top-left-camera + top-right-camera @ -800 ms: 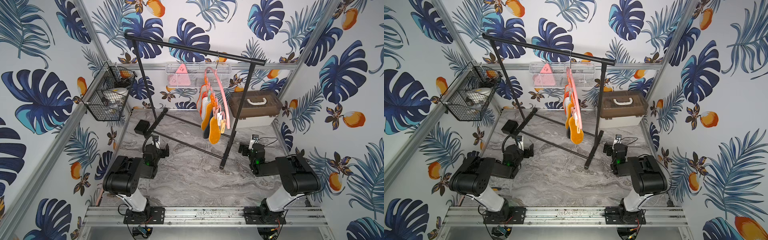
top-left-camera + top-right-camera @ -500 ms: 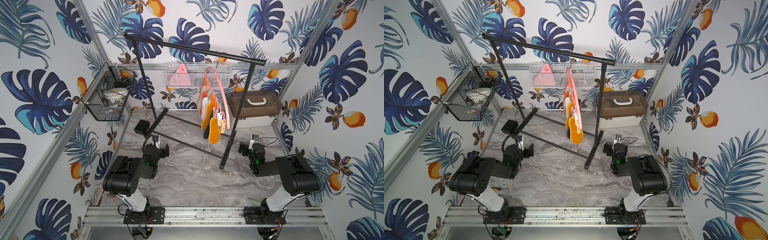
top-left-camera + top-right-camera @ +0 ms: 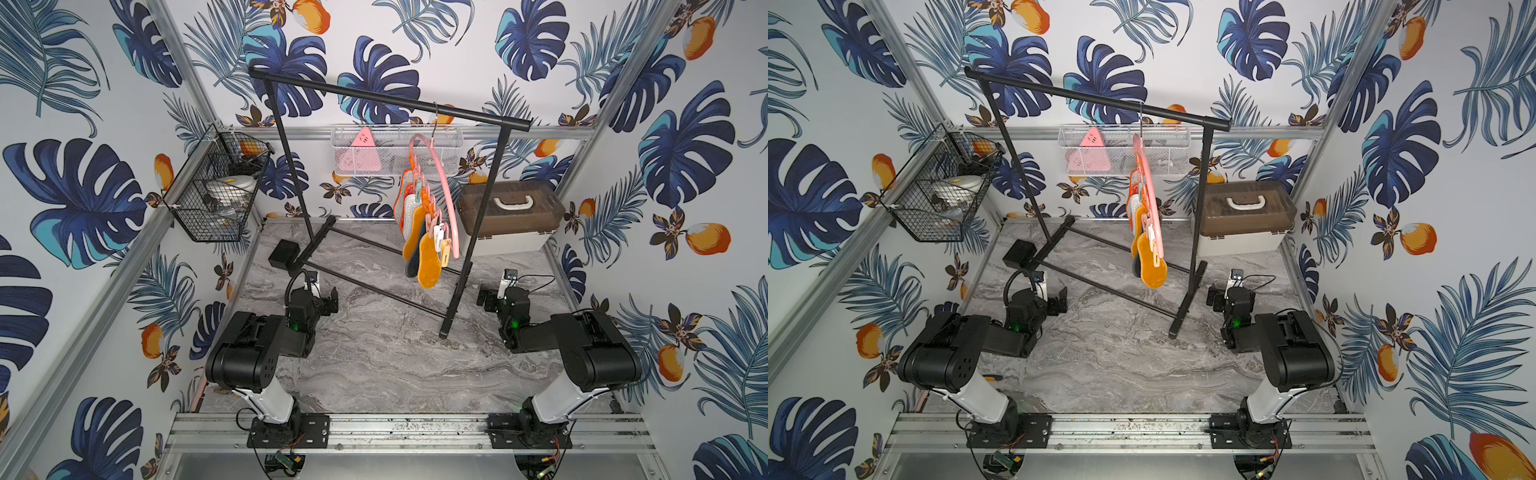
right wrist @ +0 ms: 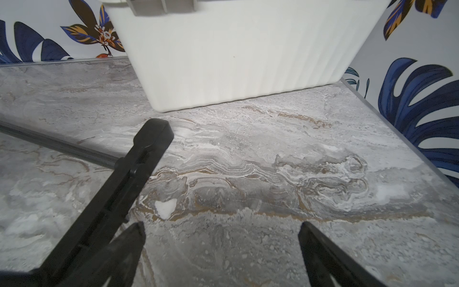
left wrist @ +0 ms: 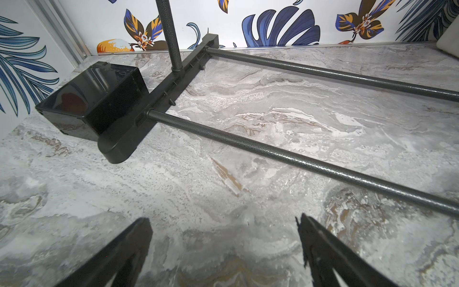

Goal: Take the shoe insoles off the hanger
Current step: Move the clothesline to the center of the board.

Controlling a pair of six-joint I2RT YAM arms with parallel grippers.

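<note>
The left gripper and right gripper sit low, jaws open and empty. A hard pull on the shoe insoles could swing the hanger off the rail.

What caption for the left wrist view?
Open left gripper over marble table, facing garment rail base and black box.

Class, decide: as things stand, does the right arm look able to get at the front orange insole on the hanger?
Probably yes. The orange insole hangs nearest the arms, open air before it; the right tool is open and empty. The black rail's upright stands close beside the path.
</note>
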